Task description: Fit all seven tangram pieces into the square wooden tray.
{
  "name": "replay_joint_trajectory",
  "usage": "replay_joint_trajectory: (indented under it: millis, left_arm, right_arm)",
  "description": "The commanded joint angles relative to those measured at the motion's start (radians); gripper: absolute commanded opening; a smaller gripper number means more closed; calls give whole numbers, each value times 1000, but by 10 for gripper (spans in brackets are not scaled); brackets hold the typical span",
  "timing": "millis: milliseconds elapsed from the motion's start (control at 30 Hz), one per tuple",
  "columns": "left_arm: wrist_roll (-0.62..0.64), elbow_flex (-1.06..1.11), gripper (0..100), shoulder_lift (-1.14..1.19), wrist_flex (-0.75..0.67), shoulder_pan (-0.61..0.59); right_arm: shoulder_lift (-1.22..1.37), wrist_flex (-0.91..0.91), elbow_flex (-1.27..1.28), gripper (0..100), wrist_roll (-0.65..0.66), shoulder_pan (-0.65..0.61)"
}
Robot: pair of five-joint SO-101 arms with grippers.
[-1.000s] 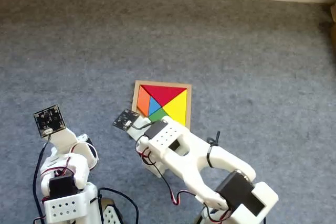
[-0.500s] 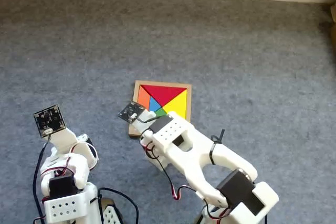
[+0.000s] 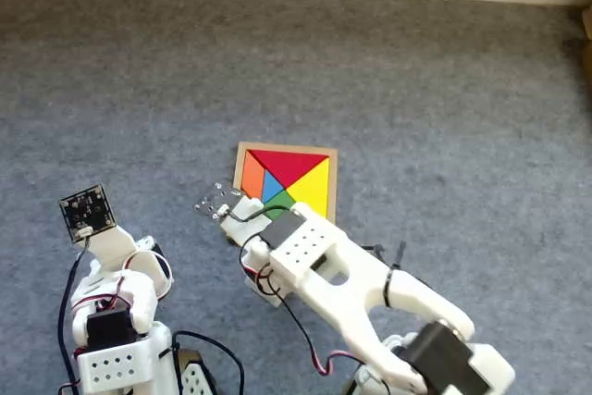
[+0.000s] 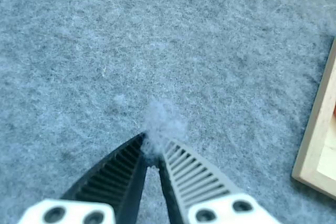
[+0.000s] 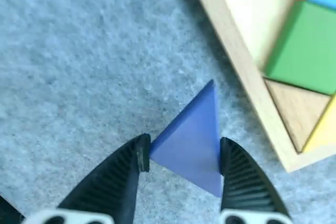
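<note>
Left pincer (image 4: 152, 157) hung clenched on nothing over the grey carpet (image 4: 105, 35), left of the square wooden tray (image 3: 285, 147). The right pincer (image 5: 184, 149) grasped a dark blue wooden triangle (image 5: 191, 135) just outside the tray's corner. Its wrist view showed a bare triangular slot (image 5: 296, 114) beside the green piece (image 5: 307, 45). From above, the white arm (image 3: 324, 265) lay over that corner.

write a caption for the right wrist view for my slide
Right claw gripping the blue triangle just outside the wooden tray, near a bare triangular slot.
</note>
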Motion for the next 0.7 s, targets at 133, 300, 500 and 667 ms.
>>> replay_joint_trajectory:
  millis: [133,300,500,667]
  left_arm:
    - [8,21,6,-24,-8,-13]
    - [8,21,6,-24,-8,-13]
    - [8,21,6,-24,-8,-13]
    - [8,21,6,-24,-8,-13]
  right_arm:
    - [-133,-5,-16,135,-9,-10]
    - [-131,-173,-13,135,-9,-8]
    - [-131,-412,-10,135,-8,-8]
    - [-84,-526,27,135,-15,-7]
